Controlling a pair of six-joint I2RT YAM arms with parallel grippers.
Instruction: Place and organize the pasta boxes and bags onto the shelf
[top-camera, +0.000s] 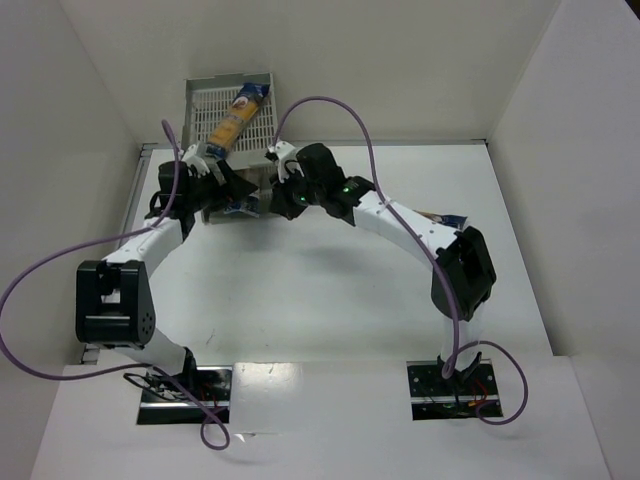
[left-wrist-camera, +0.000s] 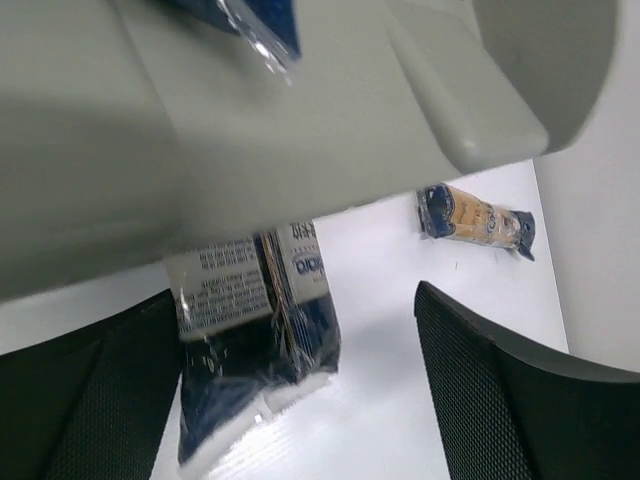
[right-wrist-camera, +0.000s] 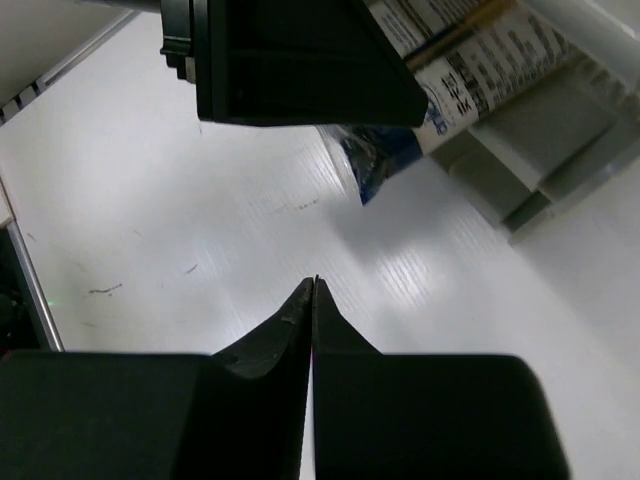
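The grey shelf (top-camera: 205, 98) stands at the back left. One pasta package (top-camera: 236, 115) lies slanted on its top tray. A second pasta bag (top-camera: 240, 207) sticks out of a lower tray; its dark blue end (left-wrist-camera: 265, 335) hangs between the fingers of my open left gripper (left-wrist-camera: 300, 400), close to the left finger (left-wrist-camera: 90, 400). My right gripper (right-wrist-camera: 312, 288) is shut and empty, hovering over the table just in front of that bag (right-wrist-camera: 470, 70) and the shelf (right-wrist-camera: 545, 140). A third pasta bag (left-wrist-camera: 475, 220) lies on the table to the right, also showing in the top view (top-camera: 447, 217).
White walls enclose the table on the left, back and right. Both arms crowd the shelf front; the left gripper's black finger (right-wrist-camera: 300, 60) fills the top of the right wrist view. Purple cables loop over both arms.
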